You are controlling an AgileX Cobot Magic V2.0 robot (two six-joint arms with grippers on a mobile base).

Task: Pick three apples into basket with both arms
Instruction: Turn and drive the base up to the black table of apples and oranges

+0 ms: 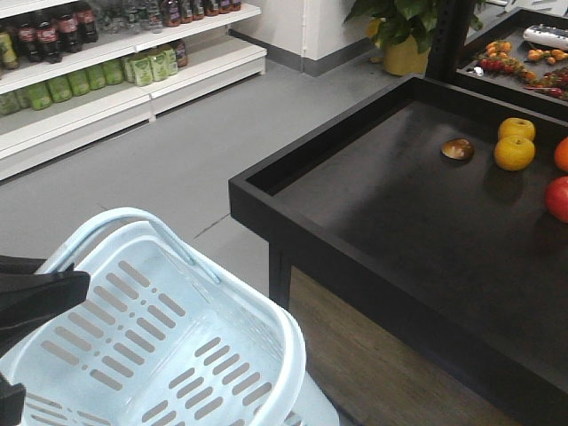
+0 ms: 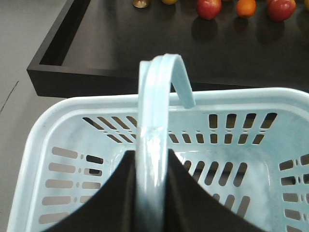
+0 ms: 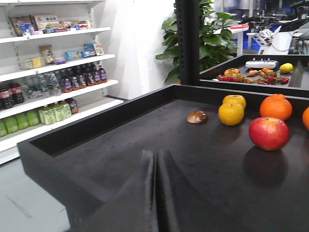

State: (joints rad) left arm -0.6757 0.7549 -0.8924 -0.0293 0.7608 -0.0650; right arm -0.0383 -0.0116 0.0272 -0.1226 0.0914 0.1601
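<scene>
The pale blue basket [image 1: 169, 355] hangs low at the left, beside the black display table [image 1: 399, 231]. My left gripper [image 2: 152, 154] is shut on the basket's loop handle [image 2: 159, 96], one dark finger on each side of it. The basket's inside shows no fruit. Two red apples [image 2: 208, 8] [image 2: 281, 8] lie on the table beyond the basket. My right gripper [image 3: 155, 153] is shut on nothing, low over the table's near left part. One apple [image 3: 268, 133] lies ahead of it to the right, apart from the fingers. That apple shows at the right edge [image 1: 557, 197] in the front view.
Two yellow fruits [image 3: 231, 114] [image 3: 234, 100], an orange [image 3: 275, 107] and a small brown object [image 3: 197, 117] lie on the table. A raised rim [image 3: 58, 140] runs round it. Shelves of bottles [image 1: 89, 62] stand across the grey floor. A second table with produce [image 3: 256, 72] and a plant [image 3: 193, 34] are behind.
</scene>
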